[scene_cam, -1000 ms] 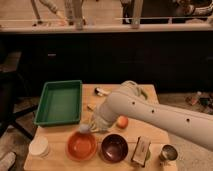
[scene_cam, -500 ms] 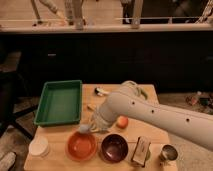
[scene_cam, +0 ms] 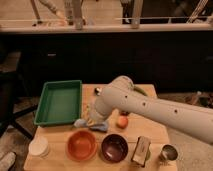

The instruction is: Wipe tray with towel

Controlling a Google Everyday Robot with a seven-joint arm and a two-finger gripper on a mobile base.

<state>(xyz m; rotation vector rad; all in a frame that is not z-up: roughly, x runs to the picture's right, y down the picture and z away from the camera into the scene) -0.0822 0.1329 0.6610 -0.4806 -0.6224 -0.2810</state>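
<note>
The tray (scene_cam: 59, 103) is a large green rectangle with raised sides and a bare, flat floor. It sits on the left part of the wooden counter (scene_cam: 55, 132), its long side running from front to back. The towel (scene_cam: 101, 127) is a small, soft, light-blue cloth, bunched into folds. It hangs from the arm's tool above the counter, just beside the tray's near right corner, outside the tray. The white arm (scene_cam: 165, 112) comes in from the right edge and rises to a thick rounded joint above the middle of the counter. From there it bends down and to the left toward the towel. The tool (scene_cam: 92, 119) is at the low end of the arm, right at the towel and close to the tray's right wall. Its fingers are closed together and pinch the cloth, though the arm's end hides most of the contact. Along the front of the counter stand a white cup (scene_cam: 38, 147), an orange bowl (scene_cam: 81, 145), a dark bowl (scene_cam: 114, 147), a small carton (scene_cam: 141, 150) and a metal cup (scene_cam: 169, 153). A small orange fruit (scene_cam: 121, 122) lies just right of the towel, under the arm.
</note>
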